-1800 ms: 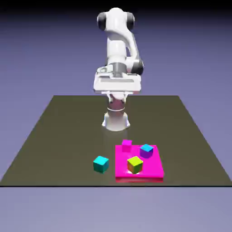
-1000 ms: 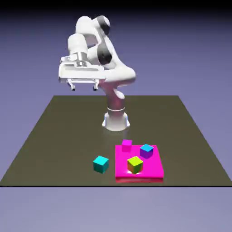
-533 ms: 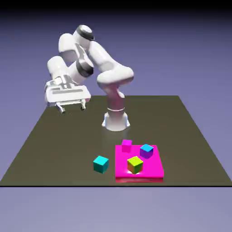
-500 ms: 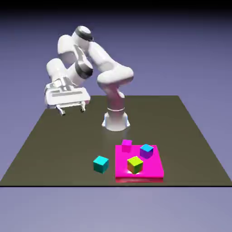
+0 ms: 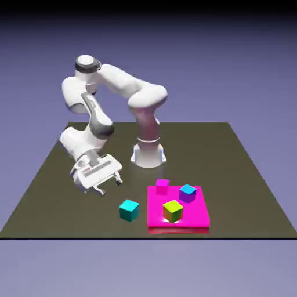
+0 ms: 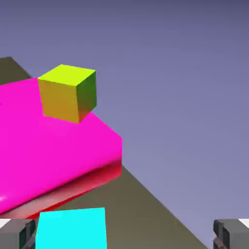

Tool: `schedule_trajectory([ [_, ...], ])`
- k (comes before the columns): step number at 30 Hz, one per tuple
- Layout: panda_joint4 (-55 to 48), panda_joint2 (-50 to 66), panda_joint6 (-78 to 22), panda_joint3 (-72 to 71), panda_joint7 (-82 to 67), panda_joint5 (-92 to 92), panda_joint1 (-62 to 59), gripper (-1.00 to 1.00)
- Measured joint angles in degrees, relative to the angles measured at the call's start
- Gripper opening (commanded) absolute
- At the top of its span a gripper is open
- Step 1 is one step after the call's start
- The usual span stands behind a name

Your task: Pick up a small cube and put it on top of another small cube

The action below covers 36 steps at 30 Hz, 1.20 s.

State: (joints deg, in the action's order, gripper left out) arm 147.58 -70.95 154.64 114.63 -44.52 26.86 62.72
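A cyan cube (image 5: 129,209) sits on the dark table, just off the left edge of a flat magenta slab (image 5: 197,216). On the slab rest a yellow-green cube (image 5: 173,210), a small magenta cube (image 5: 162,185) and a blue-and-purple cube (image 5: 187,192). My gripper (image 5: 109,185) hangs open and tilted, up and to the left of the cyan cube, holding nothing. In the hand view the cyan cube (image 6: 72,228) shows at the bottom, close to the left fingertip (image 6: 17,234). Beyond it lie the slab (image 6: 48,155) and the yellow-green cube (image 6: 67,92).
The robot's white base (image 5: 148,152) stands behind the slab near the table's middle. The dark table (image 5: 58,168) ends close in front of the slab and the cyan cube.
The arm has swung from upright to the exterior view's left, then dropped low and toward the cubes. The gripper stayed open. No cube has moved.
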Motion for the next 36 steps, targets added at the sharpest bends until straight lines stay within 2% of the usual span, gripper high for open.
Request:
schedule_trajectory([
  [3,-0.3,-0.8,-0.4,2.3,-1.7,0.5,1.2,0.00],
  [8,-3.2,-4.2,8.0,9.3,-1.7,2.8,11.6,0.00],
  [9,-3.3,-4.4,8.3,9.6,-1.7,2.9,12.0,-1.00],
  [11,-3.3,-4.4,8.3,9.6,-1.7,2.9,12.0,-1.00],
  [16,-0.4,-0.9,-0.2,2.5,-1.7,0.6,1.6,-1.00],
  [28,-1.2,8.1,-18.3,-17.1,-5.6,-16.0,25.4,-1.00],
  [33,0.0,7.1,-9.3,-10.0,-6.2,-13.9,33.7,-1.00],
  [34,0.1,7.0,-8.4,-9.3,-6.3,-13.7,34.6,1.00],
  [36,0.1,7.0,-8.3,-9.3,-6.3,-13.7,34.6,1.00],
])
